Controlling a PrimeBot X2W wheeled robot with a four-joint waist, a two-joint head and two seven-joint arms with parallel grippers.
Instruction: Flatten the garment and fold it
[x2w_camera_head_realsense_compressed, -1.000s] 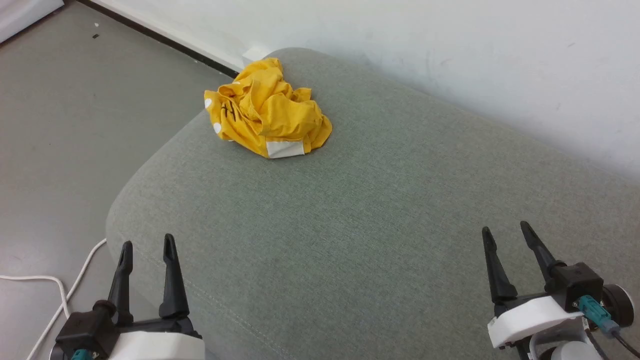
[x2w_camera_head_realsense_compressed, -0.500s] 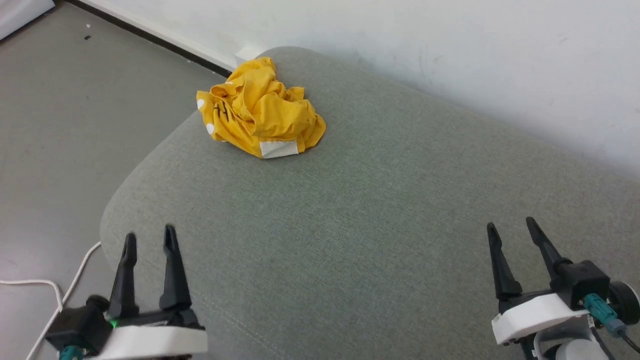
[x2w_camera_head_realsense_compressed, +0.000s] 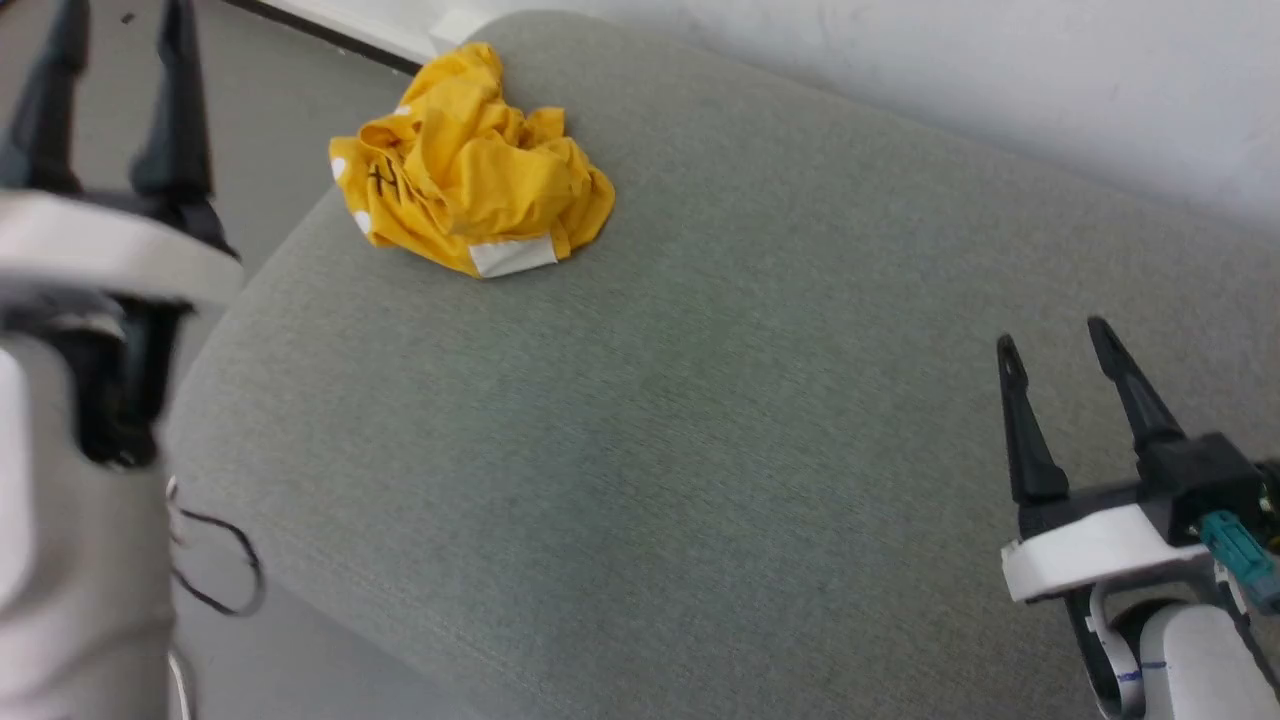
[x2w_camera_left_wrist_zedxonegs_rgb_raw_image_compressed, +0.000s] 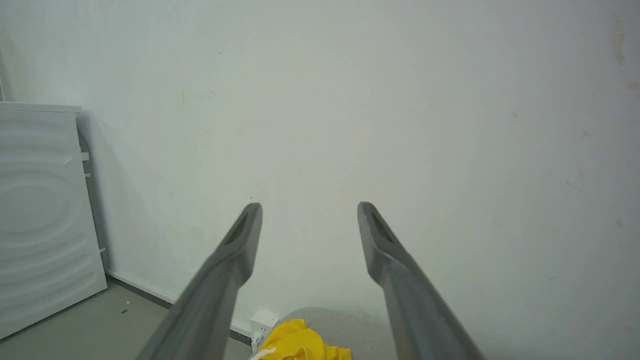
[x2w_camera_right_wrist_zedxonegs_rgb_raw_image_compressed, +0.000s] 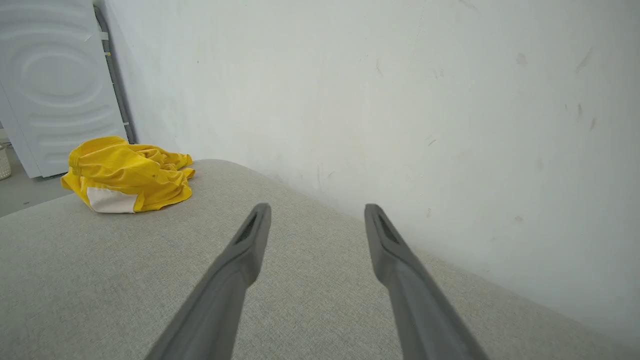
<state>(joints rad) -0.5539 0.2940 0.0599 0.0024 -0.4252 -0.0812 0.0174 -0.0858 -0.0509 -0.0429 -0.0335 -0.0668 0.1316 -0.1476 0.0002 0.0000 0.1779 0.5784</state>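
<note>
Cushion: a broad grey-green cushion (x2w_camera_head_realsense_compressed: 700, 400) with rounded corners stands against a pale wall (x2w_camera_head_realsense_compressed: 900, 60). It is bare except at its far left corner.

Left arm: the left arm (x2w_camera_head_realsense_compressed: 90, 240) is at the left edge of the head view, high and blurred. Its jaws stand wide apart and hold nothing. They point at the wall, and in the left wrist view the garment sits low between the two fingers (x2w_camera_left_wrist_zedxonegs_rgb_raw_image_compressed: 235, 250).

Right arm: the right arm (x2w_camera_head_realsense_compressed: 1100, 545) is low at the near right, over bare cushion. Its jaws are spread and empty too.

Garment: the yellow garment (x2w_camera_head_realsense_compressed: 470, 195) lies in a crumpled heap on the far left corner of the cushion, close to the rounded edge and the floor (x2w_camera_head_realsense_compressed: 280, 90).

Direction from the jaws: the heap is ahead of and below the left jaws. From the right jaws it is well apart, ahead and far to the left.

Nearer arm: I'd say the left, since it is on the garment's side.

Long axis: none I can read, because the heap is bunched up. It looks a little wider across than deep.

Facing: I cannot tell collar from hem.

White patch: a white patch (x2w_camera_head_realsense_compressed: 513, 257) shows on the near edge, towards the robot.

Lettering: small black lettering shows on the left flank.

Next move: I'd expect it to need a reach forward and down onto the heap.
</note>
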